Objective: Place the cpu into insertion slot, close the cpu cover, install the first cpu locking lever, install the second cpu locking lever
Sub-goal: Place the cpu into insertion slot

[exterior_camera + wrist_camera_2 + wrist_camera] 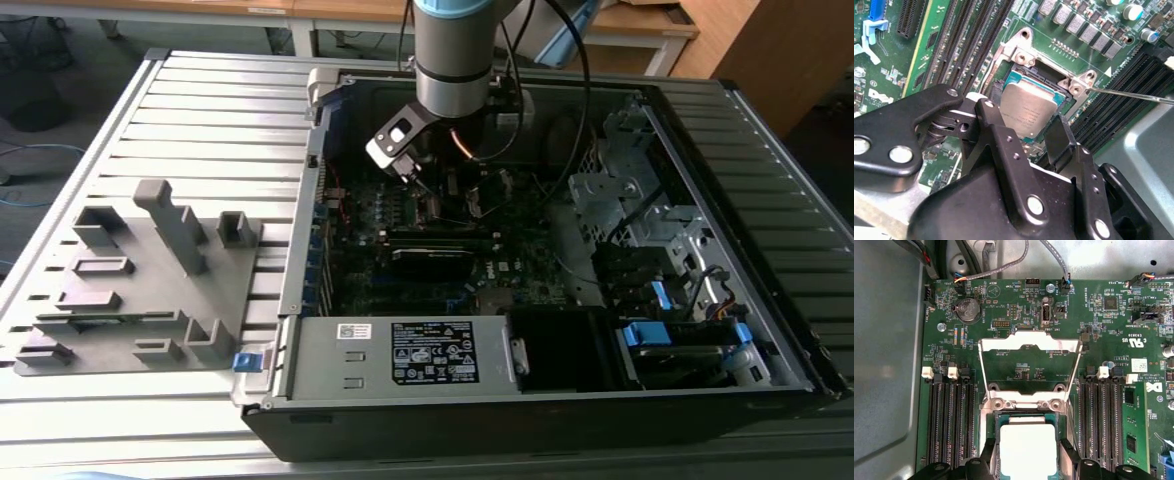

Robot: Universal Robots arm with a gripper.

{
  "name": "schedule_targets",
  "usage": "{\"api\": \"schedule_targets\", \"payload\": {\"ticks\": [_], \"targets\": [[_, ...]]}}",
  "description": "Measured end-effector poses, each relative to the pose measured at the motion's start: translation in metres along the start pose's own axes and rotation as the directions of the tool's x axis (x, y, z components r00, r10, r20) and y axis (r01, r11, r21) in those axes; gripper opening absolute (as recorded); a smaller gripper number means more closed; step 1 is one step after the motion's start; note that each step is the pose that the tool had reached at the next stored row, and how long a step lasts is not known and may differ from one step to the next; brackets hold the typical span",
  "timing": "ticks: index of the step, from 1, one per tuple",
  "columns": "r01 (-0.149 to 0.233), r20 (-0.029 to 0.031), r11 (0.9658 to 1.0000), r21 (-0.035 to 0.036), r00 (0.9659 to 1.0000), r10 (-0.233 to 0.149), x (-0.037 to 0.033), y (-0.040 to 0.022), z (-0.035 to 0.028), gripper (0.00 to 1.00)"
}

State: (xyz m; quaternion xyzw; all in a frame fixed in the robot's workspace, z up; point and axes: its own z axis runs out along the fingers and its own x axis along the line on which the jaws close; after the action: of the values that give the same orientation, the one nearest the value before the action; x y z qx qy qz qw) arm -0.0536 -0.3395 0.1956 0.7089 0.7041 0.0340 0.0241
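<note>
We start with the slatted table (200,110). It carries a grey fixture block (147,290) toward its edge on the exterior view's left. An opened computer case (534,420) takes up the middle and the exterior view's right. The arm (461,60) reaches down into the case near its far wall.

Inside, the motherboard (1104,335) lies flat. Two banks of long black memory slots (946,425) flank the socket area. Between them the cpu cover (1029,341) stands swung open on its hinge, so we see bare board through its cut-out.

Just beside the hinge is the insertion slot (1036,74), and the cpu (1027,440) sits squarely over it. We cannot tell whether the chip is fully seated or a hair above the recess.

The gripper (1027,460) straddles the chip. Its fingers (988,457) look closed against two opposite edges, so we judge it is gripping the chip. A thin silvery locking lever (1134,96) juts free from the socket's corner over the far bank of slots.

We judge the first step is in hand. The chip is at the socket, and the cover and both levers are undone. The placement calls for the chip to lie flat and square within the rim. The fingers should let go only when nothing tilts it.
</note>
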Motion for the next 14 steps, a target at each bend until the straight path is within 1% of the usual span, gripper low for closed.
{"api": "schedule_targets", "payload": {"ticks": [6, 7, 8, 14], "targets": [[0.000, 0.0000, 1.0000, 0.0000, 1.0000, 0.000, 0.0000, 0.0000, 0.0000, 0.60], [0.000, 0.0001, 1.0000, 0.0000, 1.0000, 0.000, 0.0000, 0.0000, 0.0000, 0.59], [0.000, 0.0001, 1.0000, 0.0000, 1.0000, 0.000, 0.0000, 0.0000, 0.0000, 0.53], [0.000, 0.0001, 1.0000, 0.0000, 1.0000, 0.000, 0.0000, 0.0000, 0.0000, 0.53]]}}
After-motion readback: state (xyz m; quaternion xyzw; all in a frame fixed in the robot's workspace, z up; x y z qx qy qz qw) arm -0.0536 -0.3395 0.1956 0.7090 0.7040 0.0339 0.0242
